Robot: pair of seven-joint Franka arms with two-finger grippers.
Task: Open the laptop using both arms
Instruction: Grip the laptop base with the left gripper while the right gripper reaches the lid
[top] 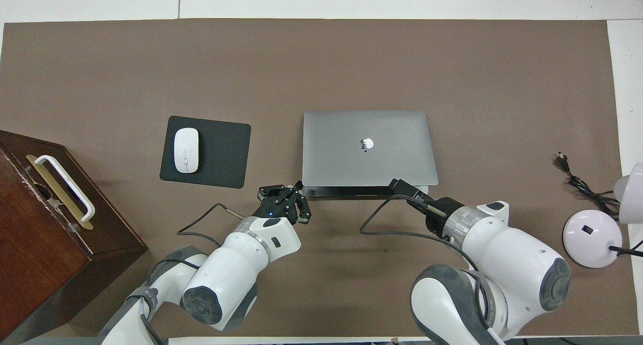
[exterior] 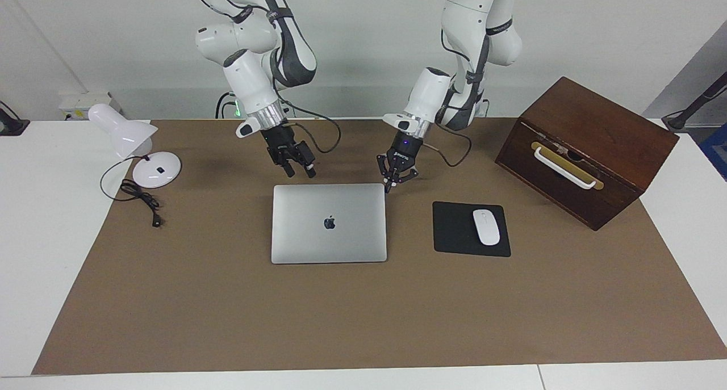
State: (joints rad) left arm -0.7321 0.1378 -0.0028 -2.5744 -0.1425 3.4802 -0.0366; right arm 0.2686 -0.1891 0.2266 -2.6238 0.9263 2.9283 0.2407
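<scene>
Nearby, the mouse pad [exterior: 471,229] lay beside the closed laptop [exterior: 329,223]; the left end effector [exterior: 388,189] was pinched together, the right end effector [exterior: 300,171] fully open.

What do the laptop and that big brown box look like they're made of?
The laptop looks like brushed metal: a smooth, matte silver-grey lid with an even sheen. The box looks like dark varnished wood, with faint grain and a slight gloss; its white handle could be plastic or painted metal.
</scene>
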